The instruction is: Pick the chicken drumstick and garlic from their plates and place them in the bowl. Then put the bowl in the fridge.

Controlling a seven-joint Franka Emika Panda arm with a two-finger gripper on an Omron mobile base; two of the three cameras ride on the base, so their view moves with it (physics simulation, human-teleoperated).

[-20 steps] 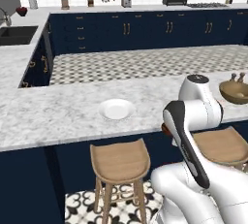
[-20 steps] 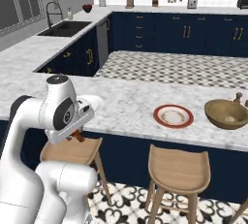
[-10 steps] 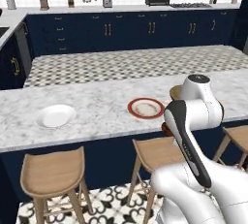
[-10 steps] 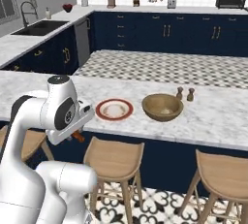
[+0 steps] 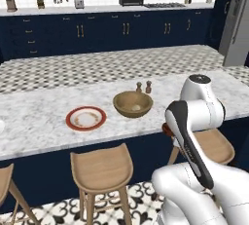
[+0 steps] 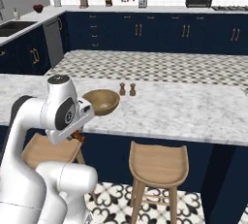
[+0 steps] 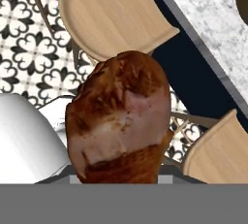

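My gripper [image 7: 121,173] is shut on the reddish-brown chicken drumstick [image 7: 120,121], which hides the fingertips in the hand view. The arm is folded close to the base, and the drumstick [image 5: 167,130] hangs below the counter edge, in front of the island. The tan wooden bowl [image 5: 133,103] stands on the marble island, a little left of and beyond the hand; it also sits just behind the arm in the right base view [image 6: 100,102]. The red-rimmed plate [image 5: 86,118] lies bare to the bowl's left. The grey fridge [image 5: 237,19] stands at the far right. The garlic is out of view.
Two small shakers [image 5: 143,87] stand just behind the bowl. Wooden stools [image 5: 101,168] [image 6: 158,162] line the island's near side, and one stool seat [image 7: 111,14] lies under the hand. Navy cabinets and a back counter run along the far wall.
The whole view has slid along the island as the base drove right: the white plate has slid to the far left edge of the picture, and the bowl is now in front. The drumstick stays held.
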